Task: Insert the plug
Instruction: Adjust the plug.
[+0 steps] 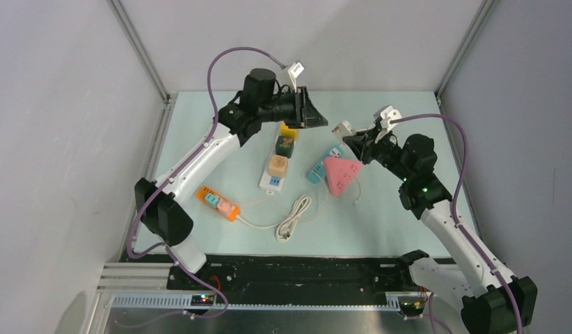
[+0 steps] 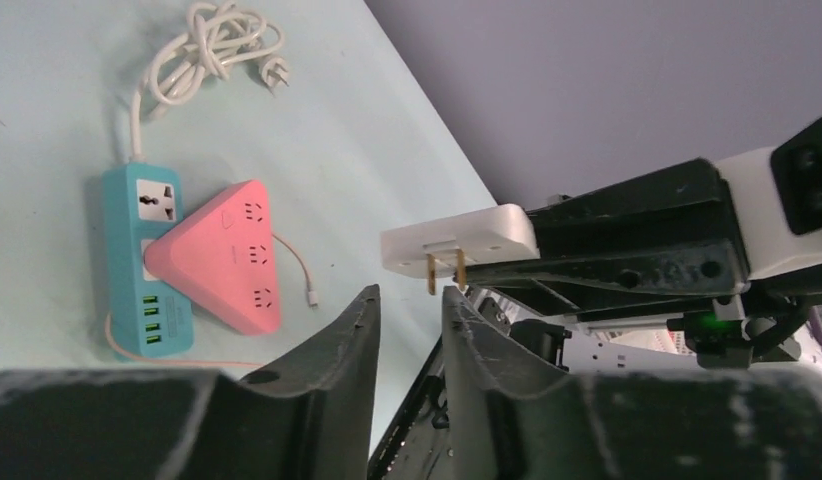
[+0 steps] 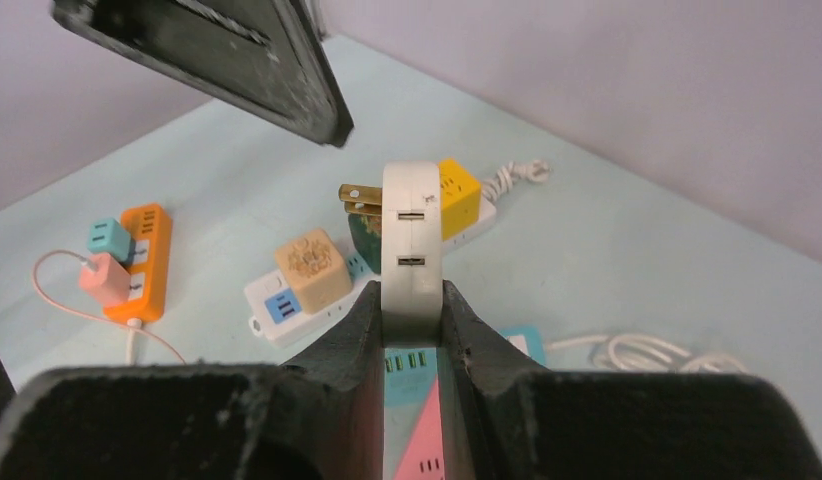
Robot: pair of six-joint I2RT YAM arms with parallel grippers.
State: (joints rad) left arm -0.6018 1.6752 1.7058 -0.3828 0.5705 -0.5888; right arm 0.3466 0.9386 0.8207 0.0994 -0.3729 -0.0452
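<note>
The plug (image 3: 411, 240) is a white flat adapter with two brass prongs pointing left. My right gripper (image 3: 411, 295) is shut on its lower end and holds it in the air above the table. From above, the plug (image 1: 343, 128) sits at the tip of the right gripper (image 1: 354, 139). My left gripper (image 1: 318, 115) hovers just left of it. In the left wrist view the plug (image 2: 467, 237) hangs just beyond the left gripper (image 2: 411, 293), prongs toward its tips. Those fingers stand a narrow gap apart with nothing between them.
Below lie a white power strip (image 1: 273, 182) carrying yellow, green and tan cube adapters, a teal strip (image 1: 323, 163) partly under a pink triangular socket block (image 1: 341, 174), an orange strip (image 1: 217, 202) with two small plugs, and a coiled white cable (image 1: 294, 219).
</note>
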